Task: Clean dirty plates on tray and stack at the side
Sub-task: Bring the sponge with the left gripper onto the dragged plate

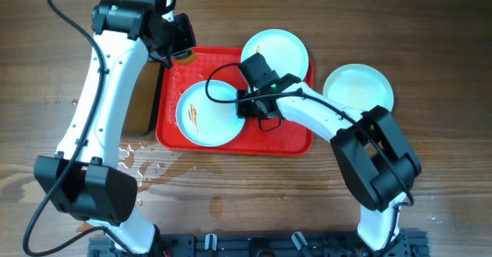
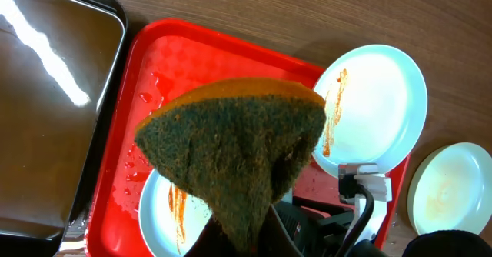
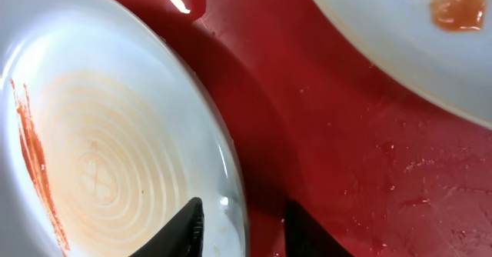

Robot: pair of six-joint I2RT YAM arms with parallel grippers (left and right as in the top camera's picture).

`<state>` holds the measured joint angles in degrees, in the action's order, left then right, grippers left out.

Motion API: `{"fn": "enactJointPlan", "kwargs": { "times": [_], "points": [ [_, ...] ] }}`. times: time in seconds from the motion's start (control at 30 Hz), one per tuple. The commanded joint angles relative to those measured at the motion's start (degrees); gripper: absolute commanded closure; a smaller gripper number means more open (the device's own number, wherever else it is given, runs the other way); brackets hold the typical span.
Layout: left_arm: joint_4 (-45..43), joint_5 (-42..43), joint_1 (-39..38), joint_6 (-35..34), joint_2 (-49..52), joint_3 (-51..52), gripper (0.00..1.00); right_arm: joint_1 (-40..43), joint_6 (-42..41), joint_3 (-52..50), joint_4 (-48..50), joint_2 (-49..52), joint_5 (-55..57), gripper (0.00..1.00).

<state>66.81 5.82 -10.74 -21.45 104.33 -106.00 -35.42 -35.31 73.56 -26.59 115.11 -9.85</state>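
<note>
Right wrist view: right end effector (image 3: 244, 230) parted astride rim of sauce-streaked round mint-white plate (image 3: 115, 157) on red rectangular plastic tray (image 3: 330, 134), likely steadying it; left end effector (image 1: 181, 45) clamps green-faced orange sponge (image 2: 238, 149), ready for scrubbing.

Near-right tray (image 1: 296, 138): bare red floor, open from the near side
Tray middle: right gripper (image 1: 247, 109) astride the left plate (image 1: 201, 115) rim
Far-left corner: left gripper (image 1: 181, 45) clamping sponge (image 2: 231, 149) overhead
Left side: black pan (image 1: 142, 103) beside tray, under left arm (image 1: 100, 95)
Far right: far plate (image 1: 277, 49); third plate (image 1: 358, 89) just off the tray
</note>
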Motion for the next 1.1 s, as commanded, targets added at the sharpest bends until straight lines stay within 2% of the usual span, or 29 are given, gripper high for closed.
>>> {"fn": "enactJointPlan", "kwargs": {
  "times": [0.0,0.2,0.23,0.47,0.6,0.77,0.9,1.0,1.07],
  "points": [
    [-1.09,-0.37,0.17,-0.04,0.48,2.47,0.96,0.09,1.49,0.48,0.9,1.7,-1.81,0.71],
    [-5.92,-0.33,0.79,-1.49,0.48,9.11,0.96,0.09,-0.68,0.48,3.19,2.47,-1.79,0.94],
    [-6.73,-0.31,0.87,-1.49,0.48,10.34,0.96,0.09,-1.16,0.48,3.52,2.95,-2.08,0.96],
    [-12.37,1.77,0.92,-1.44,0.48,21.9,0.96,2.16,-1.27,0.46,3.23,4.09,-5.99,0.96],
    [-18.73,1.86,0.87,0.22,0.48,29.53,0.96,2.29,-0.39,0.46,3.21,4.11,-6.95,0.96],
    [-30.05,1.81,0.9,0.31,0.48,40.94,0.96,2.29,0.68,0.46,3.52,4.11,-7.61,0.96],
    [-40.37,1.81,0.61,3.08,0.48,49.94,0.96,2.29,0.7,0.46,3.69,4.11,-7.82,0.96],
    [-42.82,1.81,0.48,3.28,0.48,54.12,0.96,2.29,0.76,0.46,3.67,4.11,-7.85,0.96],
    [-40.68,2.12,0.46,3.28,0.48,54.8,0.96,2.29,0.76,0.46,3.67,4.11,-7.85,0.96]
  ]
}}
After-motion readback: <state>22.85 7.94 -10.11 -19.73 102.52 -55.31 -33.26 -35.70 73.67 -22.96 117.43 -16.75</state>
